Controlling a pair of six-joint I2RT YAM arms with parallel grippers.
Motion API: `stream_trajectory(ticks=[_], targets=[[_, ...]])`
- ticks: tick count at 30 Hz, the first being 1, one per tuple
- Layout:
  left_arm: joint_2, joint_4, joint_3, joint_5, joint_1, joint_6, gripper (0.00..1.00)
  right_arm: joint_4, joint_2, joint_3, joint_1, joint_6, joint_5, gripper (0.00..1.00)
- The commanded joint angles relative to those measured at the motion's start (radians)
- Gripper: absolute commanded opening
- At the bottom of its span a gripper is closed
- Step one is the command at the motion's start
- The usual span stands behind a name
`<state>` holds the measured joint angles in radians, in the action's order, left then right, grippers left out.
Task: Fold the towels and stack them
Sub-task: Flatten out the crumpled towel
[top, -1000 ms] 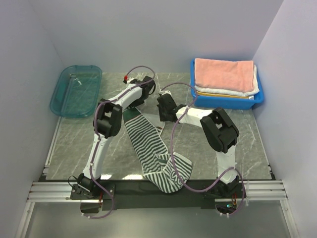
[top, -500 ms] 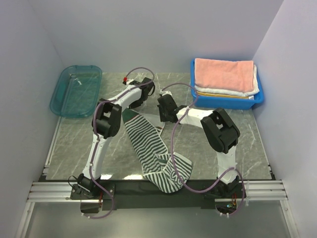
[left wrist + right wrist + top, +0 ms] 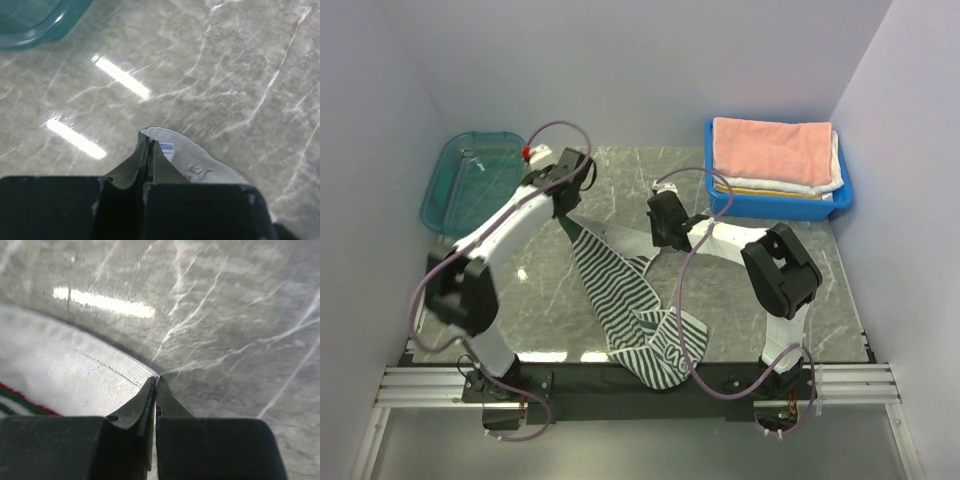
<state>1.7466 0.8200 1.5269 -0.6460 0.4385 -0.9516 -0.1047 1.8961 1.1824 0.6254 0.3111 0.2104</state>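
The dark-and-white striped towel lies crumpled down the middle of the table, its lower end bunched at the near edge. My left gripper is shut on the towel's far left corner; the left wrist view shows that gripper pinching a white corner with a printed label. My right gripper is shut on the far right corner, and the right wrist view has this gripper clamped on the woven hem. A salmon pink towel tops a folded stack with a white towel under it.
The folded stack sits in a blue bin at the back right. A teal tray stands at the back left and shows as a rim in the left wrist view. Walls close in the table on three sides.
The left gripper has shut on the towel's corner and swung it left, with the left arm's elbow swinging out to the left. The right gripper shifted slightly right, still shut.
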Motion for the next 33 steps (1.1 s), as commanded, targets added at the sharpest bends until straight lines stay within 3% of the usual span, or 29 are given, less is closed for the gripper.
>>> stream_trajectory(ticks=[1, 9, 12, 14, 18, 19, 21, 24, 33], targets=[[-0.161, -0.129, -0.239, 0.063, -0.021, -0.006, 0.00, 0.016, -0.058, -0.015, -0.009, -0.013, 0.046, 0.00], [-0.349, -0.349, -0.693, 0.215, -0.148, -0.098, 0.00, 0.046, -0.068, -0.041, -0.007, -0.026, 0.012, 0.00], [-0.390, -0.459, -0.775, 0.256, -0.169, -0.076, 0.04, 0.046, -0.065, -0.038, -0.007, -0.035, 0.004, 0.00], [-0.397, -0.512, -0.784, 0.282, -0.169, -0.038, 0.12, 0.059, -0.066, -0.041, -0.007, -0.040, -0.006, 0.00], [-0.421, -0.593, -0.813, 0.351, -0.169, 0.005, 0.41, 0.069, -0.065, -0.044, -0.004, -0.047, -0.022, 0.00], [-0.435, -0.613, -0.827, 0.364, -0.169, 0.014, 0.61, 0.068, -0.063, -0.044, -0.004, -0.049, -0.023, 0.00], [-0.482, -0.671, -0.870, 0.394, -0.170, 0.016, 0.79, 0.066, -0.058, -0.043, -0.006, -0.055, -0.023, 0.00], [-0.539, -0.720, -0.919, 0.416, -0.169, 0.033, 0.84, 0.072, -0.058, -0.043, -0.006, -0.055, -0.032, 0.00], [-0.738, -0.783, -1.082, 0.410, -0.141, 0.056, 0.83, 0.080, -0.057, -0.044, -0.003, -0.063, -0.049, 0.00]])
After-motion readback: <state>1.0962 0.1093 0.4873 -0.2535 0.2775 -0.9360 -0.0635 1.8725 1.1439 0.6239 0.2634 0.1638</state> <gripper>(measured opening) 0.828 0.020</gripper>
